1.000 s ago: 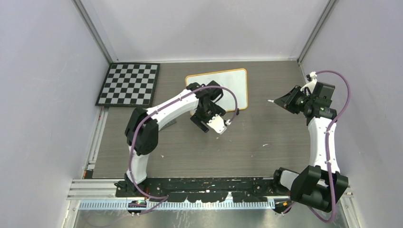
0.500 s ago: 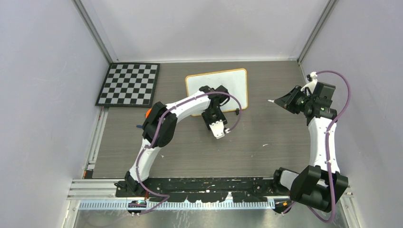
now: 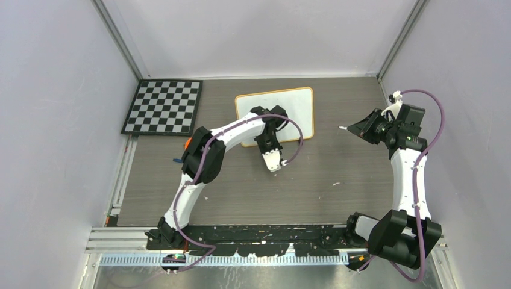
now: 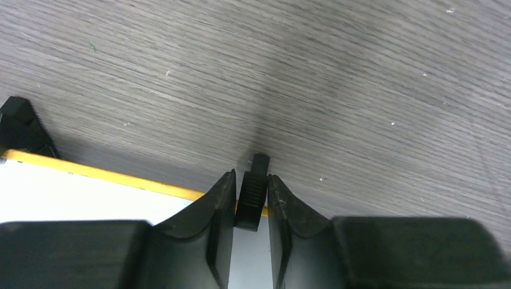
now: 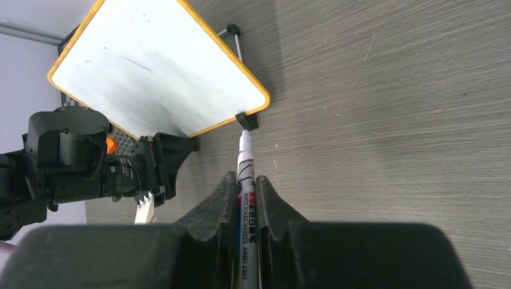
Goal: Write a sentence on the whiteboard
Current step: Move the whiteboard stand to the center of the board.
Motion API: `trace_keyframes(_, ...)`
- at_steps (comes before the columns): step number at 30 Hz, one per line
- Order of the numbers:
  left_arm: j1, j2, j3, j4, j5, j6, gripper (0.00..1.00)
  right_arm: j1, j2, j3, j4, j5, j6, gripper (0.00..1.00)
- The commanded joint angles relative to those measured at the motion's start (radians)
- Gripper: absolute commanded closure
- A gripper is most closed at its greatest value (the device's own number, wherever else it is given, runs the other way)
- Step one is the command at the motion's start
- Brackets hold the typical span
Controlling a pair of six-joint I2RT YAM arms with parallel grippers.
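So the whiteboard (image 3: 295,105) sits at the far middle of the surface (image 3: 337,180), right of the checkerboard (image 3: 163,107) — left fingers (image 4: 218,201) pinched on its black foot (image 4: 253,189) at the near edge. Right fingers (image 5: 220,201) clamp a marker (image 5: 244,156) — well off to the board's right.

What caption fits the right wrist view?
Right gripper holds a marker pointed at a corner of the unwritten whiteboard.
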Motion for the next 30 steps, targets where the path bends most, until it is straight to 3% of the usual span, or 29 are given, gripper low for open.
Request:
trace_keyframes(1,0.004,-0.015,0.008,0.009,-0.032,0.020,0.79,-0.006,-0.008,0.022,0.029,-0.016,-0.009,1.00)
trace_keyframes(6,-0.018,-0.070,-0.072,0.042,-0.058,-0.041,1.00,-0.006,0.001,0.025,0.030,-0.039,-0.005,1.00)
trace_keyframes(11,-0.049,-0.132,-0.139,-0.018,-0.078,-0.091,1.00,-0.005,0.000,0.026,0.030,-0.049,-0.005,1.00)
trace_keyframes(16,-0.103,-0.148,-0.099,-0.193,-0.112,-0.184,1.00,-0.005,-0.001,0.023,0.029,-0.066,-0.005,1.00)
trace_keyframes(21,-0.167,-0.134,-0.094,-0.303,-0.138,-0.372,1.00,-0.006,-0.009,0.023,0.028,-0.068,-0.005,1.00)
trace_keyframes(30,-0.256,-0.128,-0.133,-0.358,-0.168,-0.766,1.00,-0.006,-0.021,0.019,0.028,-0.082,-0.004,1.00)
